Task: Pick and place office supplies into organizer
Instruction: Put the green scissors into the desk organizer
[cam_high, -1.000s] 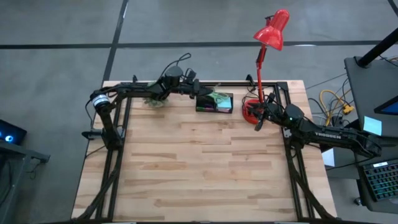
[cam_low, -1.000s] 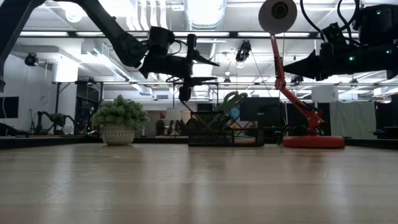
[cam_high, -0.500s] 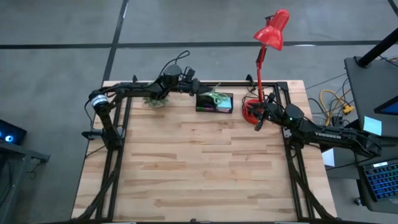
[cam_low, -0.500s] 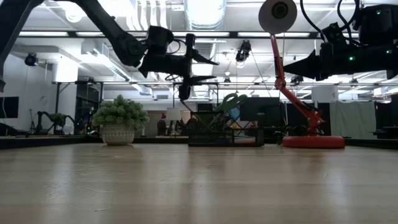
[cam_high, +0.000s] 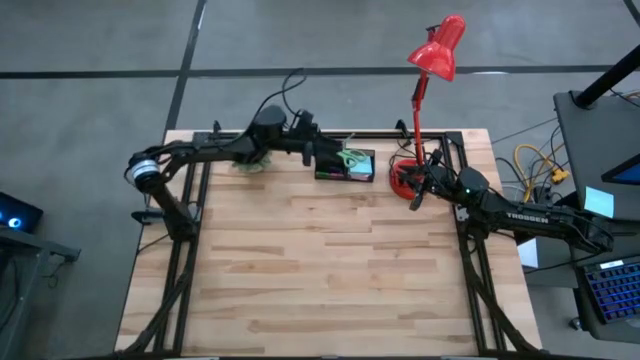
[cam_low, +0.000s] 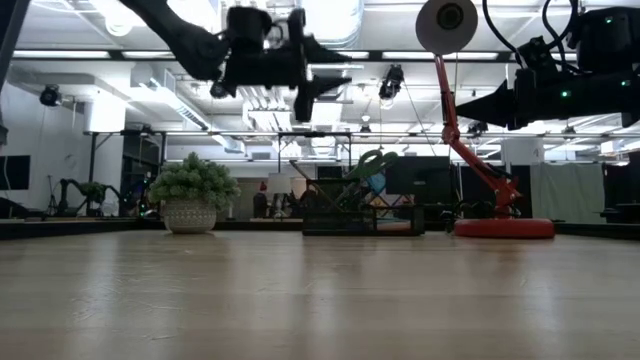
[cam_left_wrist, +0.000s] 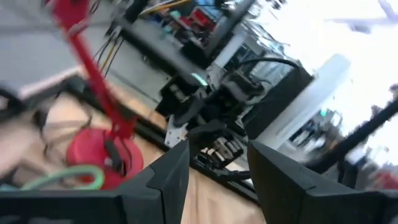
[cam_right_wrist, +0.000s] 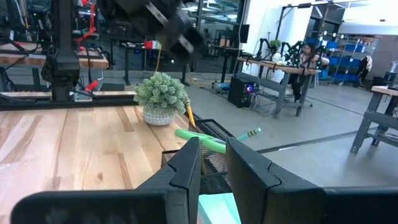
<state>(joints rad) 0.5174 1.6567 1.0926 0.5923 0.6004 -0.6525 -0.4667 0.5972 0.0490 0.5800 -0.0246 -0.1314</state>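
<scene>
The plant (cam_high: 247, 160) sits at the far left of the surface (cam_high: 320, 270), seen under the left arm in the high view. The left hand (cam_low: 305, 75) hangs raised, above the left part of the organizer (cam_high: 345, 165), fingers spread w/ an empty gap in the left wrist view; nothing is held.

The organizer stands at the far edge, approx. centre, between plant and lamp (cam_high: 420, 100). The supplies are already inside: green scissors (cam_low: 368, 165) leaning up out of it, a pencil (cam_right_wrist: 189, 115) and a pen (cam_right_wrist: 247, 133) slanting above the mesh wall. No loose items are seen on the wood.

Handling, as judged: all light, stiff pieces; the scissors are best taken at the handles, pen and pencil mid-shaft, as smooth barrels may slip. The mesh organizer looks light and could be nudged by a bump.

The right hand (cam_high: 418, 190) waits beside the lamp base, well right of the organizer; its fingers show a narrow gap, empty.

The surface is pale wood planks in a black frame. Beyond it lies a bright workshop w/ desks, racks and a seated person (cam_right_wrist: 306, 55) far off.
</scene>
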